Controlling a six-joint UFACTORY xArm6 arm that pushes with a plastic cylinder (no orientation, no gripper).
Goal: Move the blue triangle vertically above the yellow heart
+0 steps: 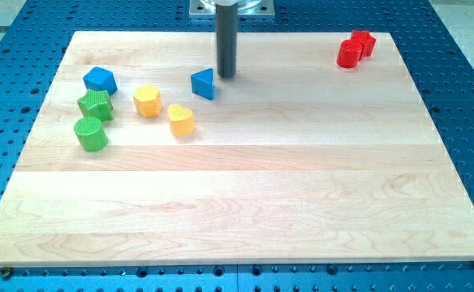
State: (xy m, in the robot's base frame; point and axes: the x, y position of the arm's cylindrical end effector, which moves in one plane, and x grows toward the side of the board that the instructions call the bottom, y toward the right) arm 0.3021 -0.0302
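The blue triangle [204, 83] lies on the wooden board in the upper left-middle of the view. The yellow heart [181, 119] lies just below it and a little to the left, apart from it. My tip [226, 75] is the lower end of the dark rod, which comes down from the view's top. It stands just to the right of the blue triangle, close to or touching its right edge.
A yellow hexagon-like block [148, 101] sits left of the heart. A blue block [100, 79], a green star [95, 104] and a green cylinder [91, 134] cluster at the left. Two red blocks [355, 49] sit at the top right. The board [245, 211] rests on a blue perforated table.
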